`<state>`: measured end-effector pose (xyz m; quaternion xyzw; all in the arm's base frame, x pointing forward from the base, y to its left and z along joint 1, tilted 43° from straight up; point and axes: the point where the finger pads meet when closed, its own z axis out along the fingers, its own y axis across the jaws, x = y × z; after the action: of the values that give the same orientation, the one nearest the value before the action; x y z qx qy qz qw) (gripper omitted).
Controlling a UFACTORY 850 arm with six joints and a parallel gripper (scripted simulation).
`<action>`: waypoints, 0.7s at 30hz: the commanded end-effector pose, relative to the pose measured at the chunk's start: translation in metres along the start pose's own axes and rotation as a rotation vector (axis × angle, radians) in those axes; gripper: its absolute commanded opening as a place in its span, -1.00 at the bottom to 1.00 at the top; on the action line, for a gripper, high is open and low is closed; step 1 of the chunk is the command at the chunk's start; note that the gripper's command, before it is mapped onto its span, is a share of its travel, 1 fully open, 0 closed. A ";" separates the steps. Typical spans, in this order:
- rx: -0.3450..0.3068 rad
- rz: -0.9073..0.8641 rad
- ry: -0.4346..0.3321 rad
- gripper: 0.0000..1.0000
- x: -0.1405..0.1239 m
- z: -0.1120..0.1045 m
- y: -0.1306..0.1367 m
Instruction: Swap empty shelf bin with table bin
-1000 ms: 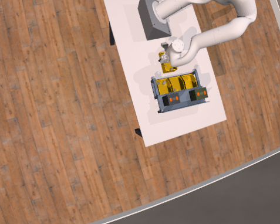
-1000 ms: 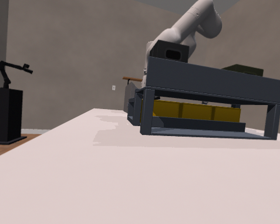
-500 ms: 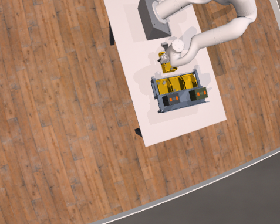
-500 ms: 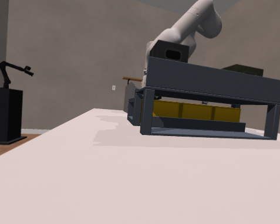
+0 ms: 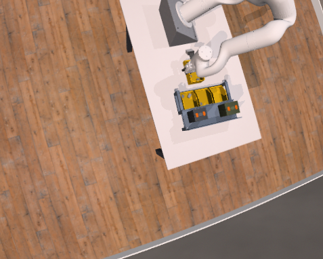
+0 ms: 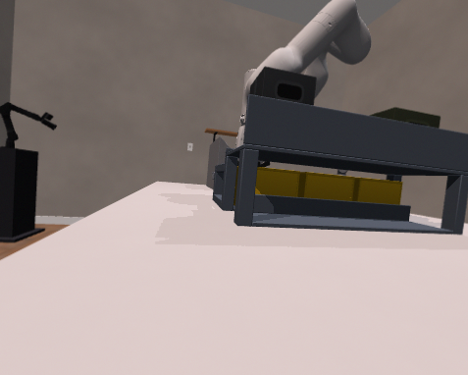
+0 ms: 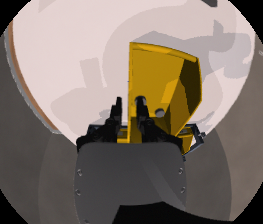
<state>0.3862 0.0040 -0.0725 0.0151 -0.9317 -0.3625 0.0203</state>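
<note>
bin on tabletop: a yellow bin [image 5: 194,78] stands on the tabletop [image 5: 148,68], just in front of the shelf [image 5: 212,110] and apart from it, on the arm's side.
bin's long axis: in the top view it runs from the arm's grey base [image 5: 177,28] toward the shelf, roughly in line with the long axes of the shelved bins; in the wrist view it runs away from the camera, up the picture [image 7: 162,90].
bin's open front: cannot tell from these views which end it is; the wrist and gripper cover the end nearer the base.
gripper [image 5: 189,66]: over that covered end, pointing down.
jaws: a narrow gap, holding nothing; in the wrist view the two dark fingers stand on either side of the bin's yellow left side wall.
shelf row: three yellow bins [image 5: 203,95] side by side behind the front lip, long axes running front to back.
shelf top board: two dark boxes, one black [image 5: 197,115] and one green [image 5: 229,108], each with orange spots.
exterior view: the shelf [image 6: 357,132] is seen from the far side, the yellow row [image 6: 328,187] showing under its board; the bin on the tabletop [image 6: 181,294] is hidden behind it.
</note>
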 end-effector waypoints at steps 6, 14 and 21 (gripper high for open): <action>0.001 0.000 -0.001 -0.49 -0.001 -0.001 0.000; 0.001 0.000 -0.001 -0.49 -0.001 -0.003 0.000; 0.001 0.000 -0.001 -0.49 -0.001 -0.005 0.000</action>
<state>0.3864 0.0015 -0.0698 0.0151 -0.9317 -0.3624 0.0202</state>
